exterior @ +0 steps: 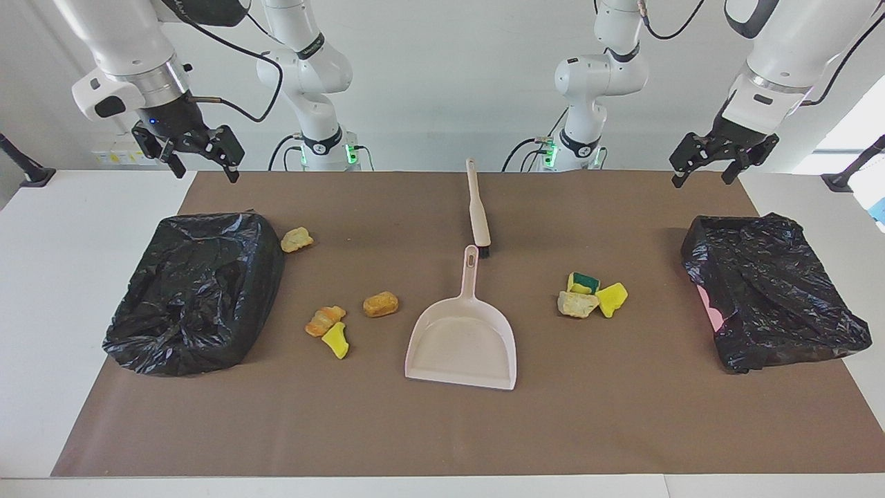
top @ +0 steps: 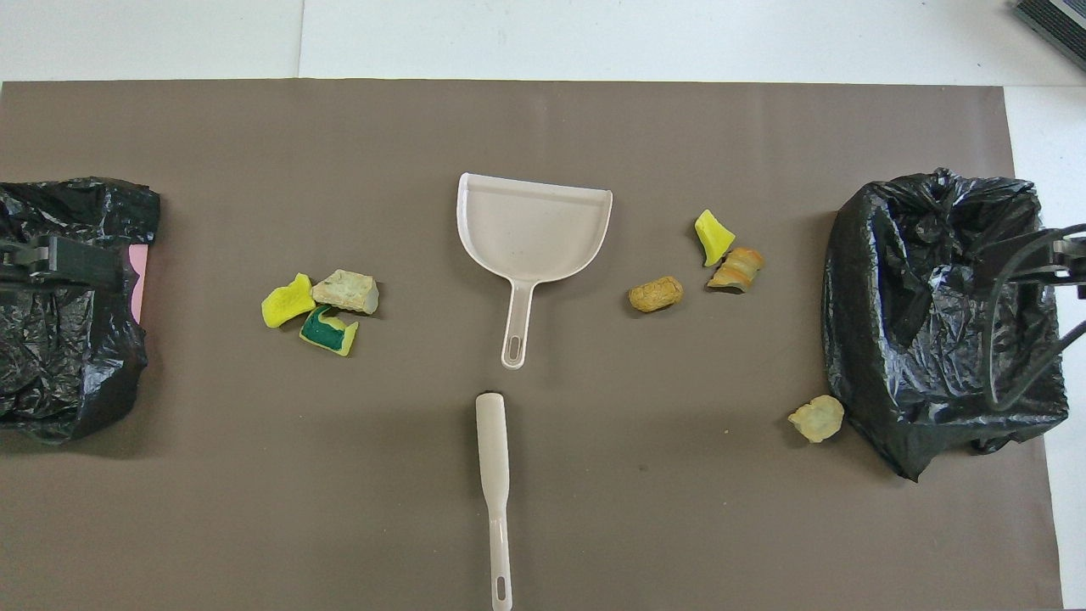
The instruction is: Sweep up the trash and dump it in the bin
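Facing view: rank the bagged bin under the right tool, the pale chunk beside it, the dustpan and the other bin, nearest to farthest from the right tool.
1. Bagged bin, under the open right tool.
2. Pale chunk, beside that bin.
3. Dustpan, mid-table.
4. Other bin, at the left arm's end.

We see the dustpan (exterior: 462, 339) from high across the table, facing the robots. We also look steeply down on it. Both views share it.
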